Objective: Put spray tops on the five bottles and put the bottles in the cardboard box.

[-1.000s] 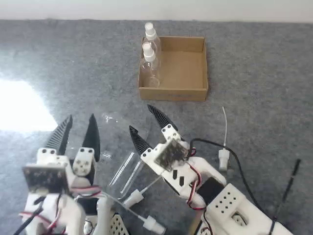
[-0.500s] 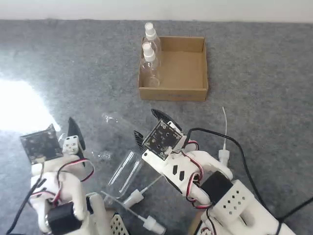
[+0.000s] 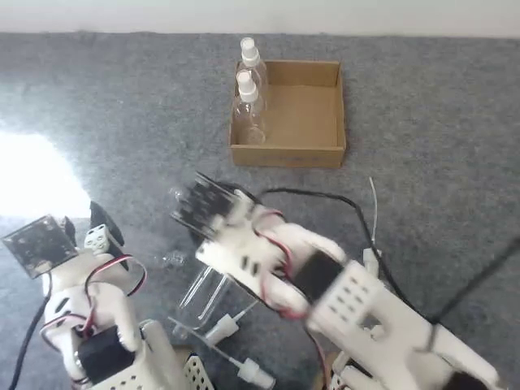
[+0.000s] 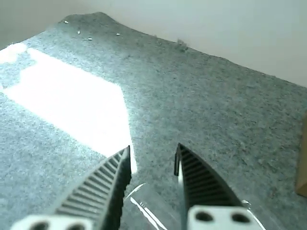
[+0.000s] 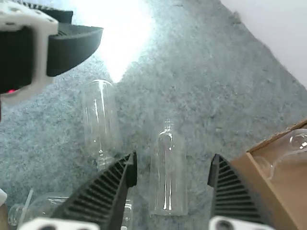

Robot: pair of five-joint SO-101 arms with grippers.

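Right fingers (image 5: 108,191) spread, capless bottle (image 5: 168,177) lying between them.

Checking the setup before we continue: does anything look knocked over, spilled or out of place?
Nothing looks spilled or damaged. Clear bottles lie on their sides on the carpet, uncapped, with loose spray tops near them. Two capped bottles stand upright in the cardboard box.
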